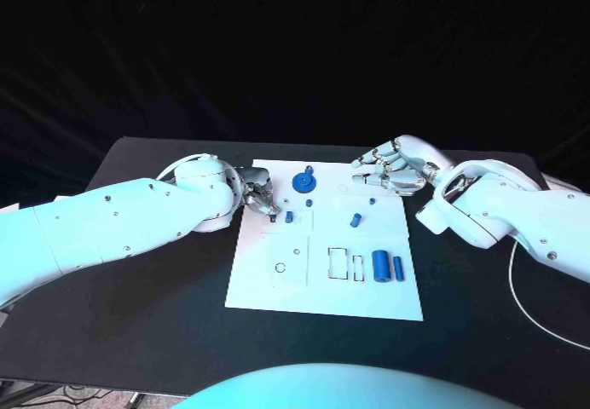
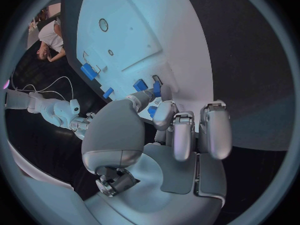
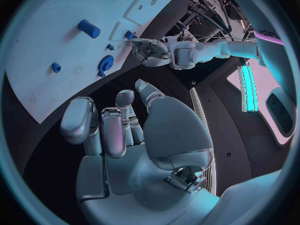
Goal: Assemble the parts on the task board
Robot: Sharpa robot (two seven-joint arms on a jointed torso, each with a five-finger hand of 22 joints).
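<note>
Head view: left robot hand (image 1: 258, 194) at the white rectangular task board's (image 1: 322, 294) left edge, fingers curled narrow, fingertips at a small blue peg (image 1: 289, 216), grip uncertain | right robot hand (image 1: 391, 170) over board's far right corner, fingers half-curled, holding nothing | two blue cylinders (image 1: 389, 267) lie side by side, long axes toward the far edge | black surface (image 1: 147, 324).

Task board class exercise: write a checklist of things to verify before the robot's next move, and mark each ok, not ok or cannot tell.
1. Task board lies flat on the table: ok.
2. Left robot hand is at the small blue peg: ok.
3. Left robot hand holds the peg: cannot tell.
4. Right robot hand holds nothing, fingers apart: ok.
5. Blue cylinder lies loose on the board, not yet assembled: ok.
6. Blue round part seated in its place: cannot tell.
</note>
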